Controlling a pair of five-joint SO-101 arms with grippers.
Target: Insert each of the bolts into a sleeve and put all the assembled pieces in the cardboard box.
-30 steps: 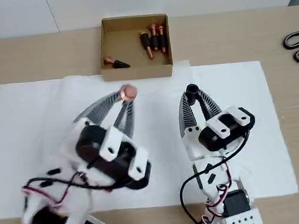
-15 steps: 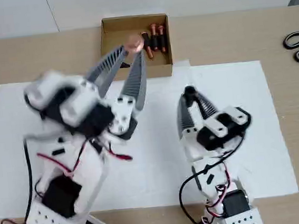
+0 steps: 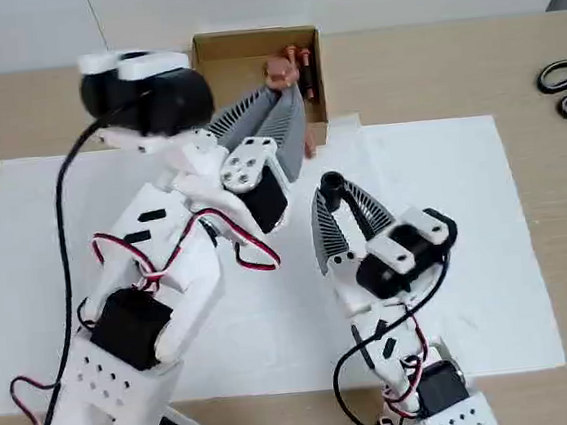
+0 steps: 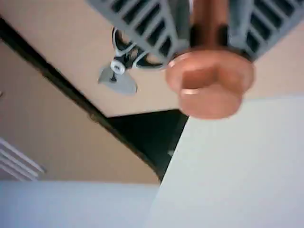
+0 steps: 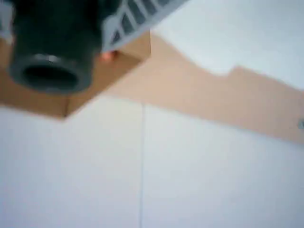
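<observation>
Plainly, my left tool [image 3: 279,92] is clenched on a copper bolt [image 3: 281,71], whose head sticks out past the tip. It hangs over the right side of the cardboard box [image 3: 247,37], above the finished pieces [image 3: 298,58] lying there. My first worry is that this bolt, as far as I can see, carries no sleeve. Letting go here would drop a bare bolt among the assembled ones, and it would have to be fished out. The fingers [image 3: 254,115] also sit close to the box's near wall, so a low pass could shove the box across the counter [image 3: 430,68].

To the right and nearer, my right tool [image 3: 337,193] is grasping a black sleeve [image 3: 332,182], its open end free, well apart from the bolt. The bolt's shank sticks out past my left fingers with the tip toward the sleeve, but I judge mating them will be awkward. A skewed push could pop the round sleeve out of its pinch and send it rolling over the white paper [image 3: 464,205]. At the far right lie scissors [image 3: 565,85], out of the way.

No brand, label or writing is legible anywhere.
</observation>
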